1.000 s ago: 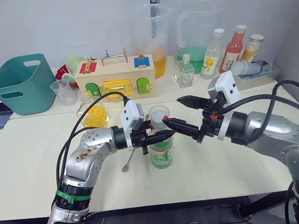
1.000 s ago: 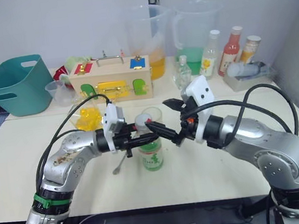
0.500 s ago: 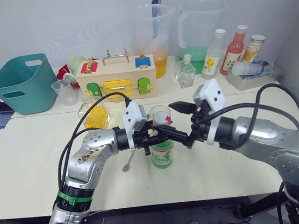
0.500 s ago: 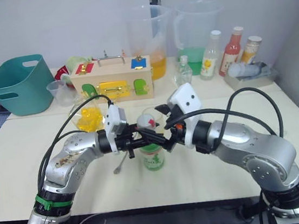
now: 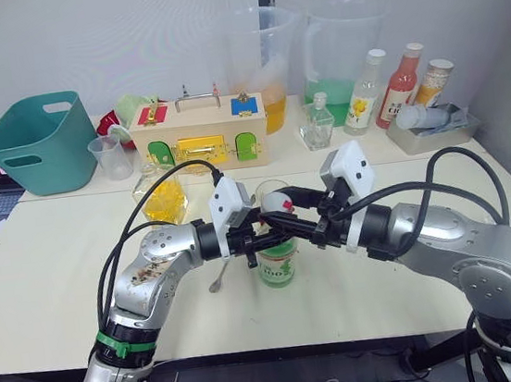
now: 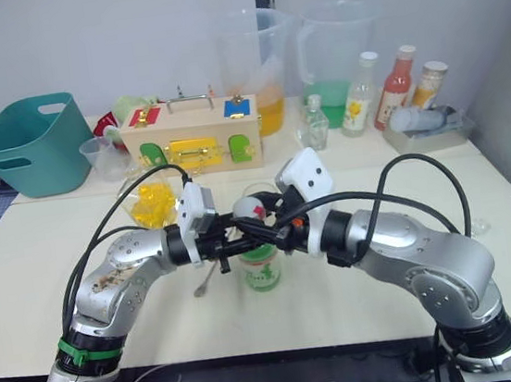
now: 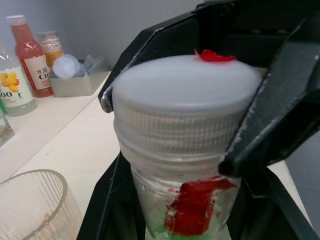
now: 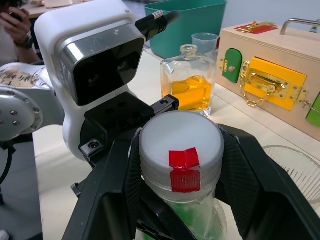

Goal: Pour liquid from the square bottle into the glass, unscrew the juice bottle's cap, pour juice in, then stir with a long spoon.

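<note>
The tall slim clear plastic juice bottle [image 5: 276, 261] with a green-and-white label stands upright near the middle of the cream table [image 5: 44, 291], holding greenish clear liquid. Its small round white plastic screw cap [image 8: 181, 141] is on the neck, ribbed around the side, and carries a strip of red tape across the top edge and down the side; a second red patch sits on the neck below it.

The left gripper [image 5: 266, 237] reaches in from the robot's left and is clenched on the bottle's neck just under the cap. The right gripper [image 5: 287, 207] comes from the other side, its two black fingers [image 8: 255, 175] closed around the cap.

Just behind the bottle stands one ribbed clear cylindrical glass [image 5: 271, 192], apart from it. One thin silver long spoon [image 5: 219, 275] lies flat on the table beside the bottle, under the left arm.

One square clear glass bottle with amber liquid [image 5: 161, 195] stands farther left. Along the back are one teal plastic tub [image 5: 33, 144], one wooden latch box [image 5: 198, 135], two large clear pitchers [image 5: 261, 60], one holding orange liquid and one green, and three small bottles [image 5: 398, 84] in a row.
</note>
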`<action>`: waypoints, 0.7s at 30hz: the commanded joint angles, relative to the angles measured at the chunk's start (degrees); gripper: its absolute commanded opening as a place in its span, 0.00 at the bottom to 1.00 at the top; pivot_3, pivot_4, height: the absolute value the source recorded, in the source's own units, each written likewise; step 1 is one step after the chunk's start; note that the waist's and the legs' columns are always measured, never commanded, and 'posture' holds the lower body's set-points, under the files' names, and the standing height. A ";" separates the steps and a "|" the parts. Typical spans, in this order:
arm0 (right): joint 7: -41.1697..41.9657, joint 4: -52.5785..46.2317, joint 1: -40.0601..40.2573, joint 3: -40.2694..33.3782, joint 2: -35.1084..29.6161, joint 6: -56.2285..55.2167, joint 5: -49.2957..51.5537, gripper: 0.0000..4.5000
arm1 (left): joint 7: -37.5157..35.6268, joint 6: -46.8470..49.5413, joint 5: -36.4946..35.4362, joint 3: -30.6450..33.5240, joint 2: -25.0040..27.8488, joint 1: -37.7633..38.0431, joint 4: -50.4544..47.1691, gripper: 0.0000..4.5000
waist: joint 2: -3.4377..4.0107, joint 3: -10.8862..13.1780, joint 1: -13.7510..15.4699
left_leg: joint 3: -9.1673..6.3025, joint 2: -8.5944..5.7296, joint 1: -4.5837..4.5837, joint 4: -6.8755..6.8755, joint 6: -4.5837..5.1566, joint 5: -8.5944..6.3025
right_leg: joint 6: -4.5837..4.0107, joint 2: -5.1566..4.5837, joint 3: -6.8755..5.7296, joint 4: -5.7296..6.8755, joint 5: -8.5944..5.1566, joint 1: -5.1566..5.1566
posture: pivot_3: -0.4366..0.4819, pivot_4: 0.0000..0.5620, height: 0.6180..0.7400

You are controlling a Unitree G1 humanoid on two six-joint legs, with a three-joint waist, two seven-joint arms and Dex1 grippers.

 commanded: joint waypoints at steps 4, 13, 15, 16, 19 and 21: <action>28.62 6.07 -4.32 4.74 -8.41 -9.73 -4.33 0.39 | -5.66 -0.09 -3.28 1.98 4.33 1.73 -2.71 0.29 | 0.00 0.00 -0.36 | 0.01 0.02 -0.01 -0.01 0.00 0.00 | 0.00 0.02 -0.01 -0.01 0.00 -0.02 | 0.48 0.27 1.00; 62.63 29.99 -19.59 15.65 -6.09 -25.13 -15.36 0.39 | -5.43 -0.51 -2.77 1.72 4.90 2.33 -2.97 0.28 | 0.00 0.01 -1.50 | 0.02 0.03 0.02 -0.01 0.00 0.00 | 0.00 0.02 0.00 -0.02 0.00 -0.02 | 0.48 0.27 1.00; 65.50 32.92 -21.13 16.00 -4.81 -26.03 -16.40 0.39 | -5.23 -0.40 -2.81 1.61 4.77 2.24 -3.05 0.28 | 0.00 0.01 -1.38 | -0.01 0.04 0.01 -0.01 0.00 0.00 | 0.00 0.03 -0.02 0.00 0.00 -0.03 | 0.48 0.27 1.00; 66.64 34.33 -21.74 16.05 -4.17 -26.75 -17.16 0.39 | -5.15 -0.39 -2.81 1.61 4.73 2.23 -3.02 0.28 | 0.00 0.01 -1.27 | -0.02 0.04 0.02 -0.01 0.00 0.00 | 0.00 0.02 -0.03 0.04 0.00 -0.04 | 0.48 0.27 1.00; 69.74 37.67 -23.49 16.74 -3.47 -28.73 -20.22 0.39 | -4.95 -0.38 -2.81 1.45 4.74 2.78 -3.33 0.28 | 0.00 0.01 -1.19 | -0.03 0.00 -0.02 -0.01 0.00 0.00 | 0.00 -0.03 -0.03 0.03 0.00 -0.04 | 0.48 0.27 1.00; 70.30 38.32 -24.34 15.38 -3.40 -25.61 -18.69 0.39 | -4.66 -0.16 -2.89 1.41 4.73 3.28 -3.77 0.28 | 0.00 0.01 -1.22 | -0.02 0.00 -0.01 -0.01 0.00 0.00 | -0.01 -0.03 -0.02 0.03 0.01 -0.05 | 0.48 0.27 1.00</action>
